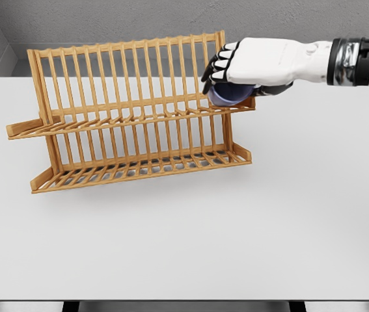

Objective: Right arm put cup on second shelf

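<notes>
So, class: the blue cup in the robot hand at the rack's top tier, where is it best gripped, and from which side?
Probably around its rounded side wall, coming from the right: the right robot hand already wraps the blue cup there, and the wooden rack blocks the left.

The right hand (249, 65) covers most of the blue cup (228, 95), so only its lower side peeks out and you can't tell whether it touches the rack's upper shelf (132, 120). The right arm runs off the frame's right edge, and the white table (236, 234) gets clipped at the sides.
</notes>
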Robot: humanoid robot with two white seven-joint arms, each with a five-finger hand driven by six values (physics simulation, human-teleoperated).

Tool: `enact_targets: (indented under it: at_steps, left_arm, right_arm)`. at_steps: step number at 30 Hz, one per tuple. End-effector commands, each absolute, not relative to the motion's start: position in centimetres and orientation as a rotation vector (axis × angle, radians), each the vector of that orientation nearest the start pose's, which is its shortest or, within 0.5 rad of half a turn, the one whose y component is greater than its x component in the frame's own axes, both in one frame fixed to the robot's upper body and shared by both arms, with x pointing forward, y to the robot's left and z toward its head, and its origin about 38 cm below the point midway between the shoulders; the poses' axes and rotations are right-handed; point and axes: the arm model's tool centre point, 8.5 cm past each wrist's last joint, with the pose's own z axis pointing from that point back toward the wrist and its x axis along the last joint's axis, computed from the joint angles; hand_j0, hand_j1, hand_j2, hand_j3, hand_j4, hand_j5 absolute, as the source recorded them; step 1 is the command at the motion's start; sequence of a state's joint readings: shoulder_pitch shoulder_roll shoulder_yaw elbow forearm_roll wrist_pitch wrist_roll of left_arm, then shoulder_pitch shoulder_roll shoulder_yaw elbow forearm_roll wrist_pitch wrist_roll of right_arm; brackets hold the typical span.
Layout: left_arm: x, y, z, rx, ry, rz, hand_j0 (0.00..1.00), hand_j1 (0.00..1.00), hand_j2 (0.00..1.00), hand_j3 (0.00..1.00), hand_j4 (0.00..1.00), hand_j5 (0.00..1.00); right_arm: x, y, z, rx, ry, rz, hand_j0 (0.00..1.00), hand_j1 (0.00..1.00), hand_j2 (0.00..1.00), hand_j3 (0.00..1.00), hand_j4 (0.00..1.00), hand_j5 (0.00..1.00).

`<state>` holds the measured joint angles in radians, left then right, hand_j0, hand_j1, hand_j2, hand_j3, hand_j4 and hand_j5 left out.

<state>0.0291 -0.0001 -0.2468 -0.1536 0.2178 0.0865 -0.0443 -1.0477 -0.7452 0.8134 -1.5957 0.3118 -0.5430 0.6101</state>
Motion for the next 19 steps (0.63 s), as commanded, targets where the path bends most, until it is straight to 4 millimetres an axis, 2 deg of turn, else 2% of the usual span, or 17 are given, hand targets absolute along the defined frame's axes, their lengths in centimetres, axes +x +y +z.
enact_targets:
  at_steps: [1,2,3,4,5,6,9,10,11,12,13,14,15,16,19]
  left_arm:
    - [2.4,25.5,-26.4,0.008,-0.032,-0.032,1.0,1.0,1.0,1.0,1.0,1.0]
    - [2.4,25.5,-26.4,0.008,-0.032,-0.032,1.0,1.0,1.0,1.0,1.0,1.0]
    - [2.4,25.5,-26.4,0.008,-0.031,-0.032,1.0,1.0,1.0,1.0,1.0,1.0]
    - [2.4,25.5,-26.4,0.008,-0.031,-0.032,1.0,1.0,1.0,1.0,1.0,1.0]
    - [2.4,25.5,-26.4,0.008,-0.032,-0.032,1.0,1.0,1.0,1.0,1.0,1.0]
    - [2.4,25.5,-26.4,0.008,-0.032,-0.032,1.0,1.0,1.0,1.0,1.0,1.0]
    - [2.4,25.5,-26.4,0.008,-0.031,-0.032,1.0,1.0,1.0,1.0,1.0,1.0]
    - [2.4,25.5,-26.4,0.008,-0.032,-0.032,1.0,1.0,1.0,1.0,1.0,1.0]
    - [2.4,25.5,-26.4,0.008,-0.032,-0.032,1.0,1.0,1.0,1.0,1.0,1.0]
    - [2.4,25.5,-26.4,0.008,-0.031,-0.032,1.0,1.0,1.0,1.0,1.0,1.0]
    - [2.4,25.5,-26.4,0.008,-0.032,-0.032,1.0,1.0,1.0,1.0,1.0,1.0]
    - [2.4,25.5,-26.4,0.008,-0.032,-0.032,1.0,1.0,1.0,1.0,1.0,1.0]
    - [2.4,25.5,-26.4,0.008,-0.032,-0.032,1.0,1.0,1.0,1.0,1.0,1.0]
    - [2.4,25.5,-26.4,0.008,-0.031,-0.032,1.0,1.0,1.0,1.0,1.0,1.0]
    - [2.4,25.5,-26.4,0.008,-0.032,-0.032,1.0,1.0,1.0,1.0,1.0,1.0]
  right_arm:
    - [44.5,-20.1,34.6,0.607,1.879,-2.746,1.0,1.0,1.0,1.0,1.0,1.0]
    - [44.6,-20.2,34.9,0.618,1.885,-2.739,1.0,1.0,1.0,1.0,1.0,1.0]
    - [44.6,-21.0,36.2,0.67,1.909,-2.712,1.0,1.0,1.0,1.0,1.0,1.0]
    - [44.5,-23.1,38.0,0.766,1.936,-2.681,1.0,1.0,1.0,1.0,1.0,1.0]
    - [44.4,-24.1,39.0,0.814,1.962,-2.656,1.0,1.0,1.0,1.0,1.0,1.0]
    - [44.2,-26.2,40.2,0.901,2.007,-2.627,1.0,1.0,1.0,1.0,1.0,1.0]
    - [43.0,-32.3,41.6,1.113,2.102,-2.595,1.0,1.0,1.0,1.0,1.0,1.0]
    - [42.6,-35.4,40.4,1.181,2.136,-2.649,1.0,1.0,1.0,1.0,1.0,1.0]
    - [42.3,-39.0,37.7,1.227,2.188,-2.743,1.0,1.0,1.0,1.0,1.0,1.0]
    - [42.1,-40.2,34.9,1.195,2.192,-2.842,1.0,1.0,1.0,1.0,1.0,1.0]
    - [41.9,-39.5,30.7,1.07,2.246,-2.921,1.0,1.0,1.0,1.0,1.0,1.0]
    - [41.8,-37.5,26.5,0.905,2.396,-2.91,1.0,1.0,1.0,1.0,1.0,1.0]
    - [41.2,-37.1,24.0,0.863,2.476,-2.909,1.0,1.0,1.0,1.0,1.0,1.0]
    - [40.8,-37.6,22.9,0.879,2.506,-2.917,1.0,1.0,1.0,1.0,1.0,1.0]
    - [40.5,-37.5,22.1,0.876,2.519,-2.926,1.0,1.0,1.0,1.0,1.0,1.0]
